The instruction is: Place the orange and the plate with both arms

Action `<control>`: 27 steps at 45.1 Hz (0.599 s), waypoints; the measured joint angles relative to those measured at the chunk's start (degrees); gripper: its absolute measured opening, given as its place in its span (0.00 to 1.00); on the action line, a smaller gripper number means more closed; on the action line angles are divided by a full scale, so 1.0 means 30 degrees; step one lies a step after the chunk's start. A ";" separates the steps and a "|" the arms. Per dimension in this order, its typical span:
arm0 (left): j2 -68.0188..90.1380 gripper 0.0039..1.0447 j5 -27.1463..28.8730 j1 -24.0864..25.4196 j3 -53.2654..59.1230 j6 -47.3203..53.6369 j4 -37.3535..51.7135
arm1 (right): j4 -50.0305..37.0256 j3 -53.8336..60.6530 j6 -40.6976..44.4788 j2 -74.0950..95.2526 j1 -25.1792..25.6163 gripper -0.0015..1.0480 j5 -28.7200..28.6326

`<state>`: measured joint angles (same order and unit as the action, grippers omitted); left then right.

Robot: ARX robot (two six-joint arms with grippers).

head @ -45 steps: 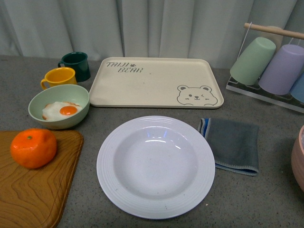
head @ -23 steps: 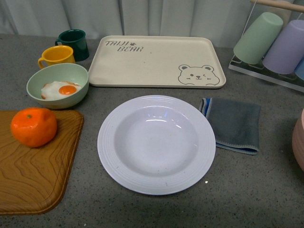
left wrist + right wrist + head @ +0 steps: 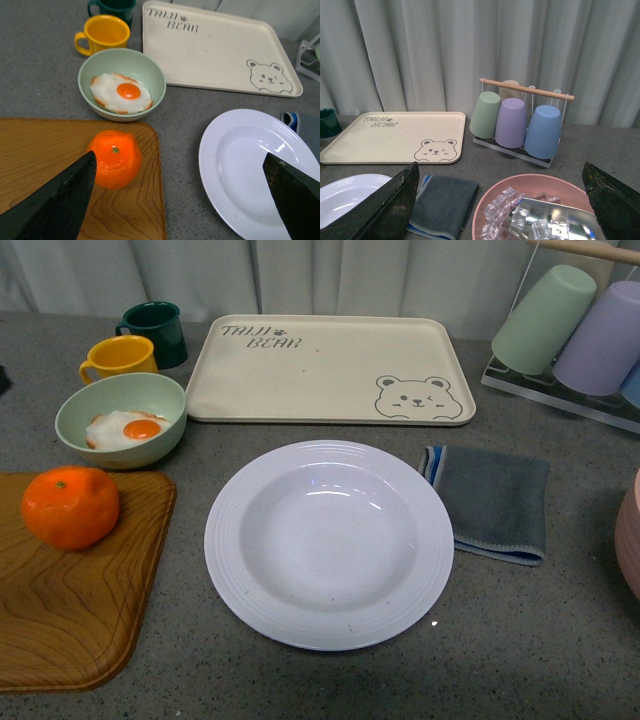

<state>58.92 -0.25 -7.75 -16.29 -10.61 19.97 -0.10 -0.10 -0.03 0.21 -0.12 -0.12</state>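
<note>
Sitting on the wooden board [image 3: 70, 620] at the left edge of the desk [image 3: 530, 640], the orange [image 3: 70, 507] lay ahead of the left gripper [image 3: 177, 157], off toward one of its fingers [image 3: 55, 200], making that arm the nearer. The plate [image 3: 329, 544] rested empty mid-desk between the arms, probably within reach of the right gripper [image 3: 500, 166]. Both grippers stood spread wide apart.

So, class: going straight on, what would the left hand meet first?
The left hand would probably meet bare table between the wooden board and the plate, just missing the orange; depth is unclear.
</note>
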 joint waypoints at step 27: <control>1.1460 0.94 -0.0240 0.0991 -0.4947 0.1588 -0.0204 | 0.0000 0.0000 0.0000 0.0000 0.0000 0.91 0.0000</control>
<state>93.30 -0.97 -4.78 -31.14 -5.85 19.35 -0.10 -0.10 -0.03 0.21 -0.12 -0.12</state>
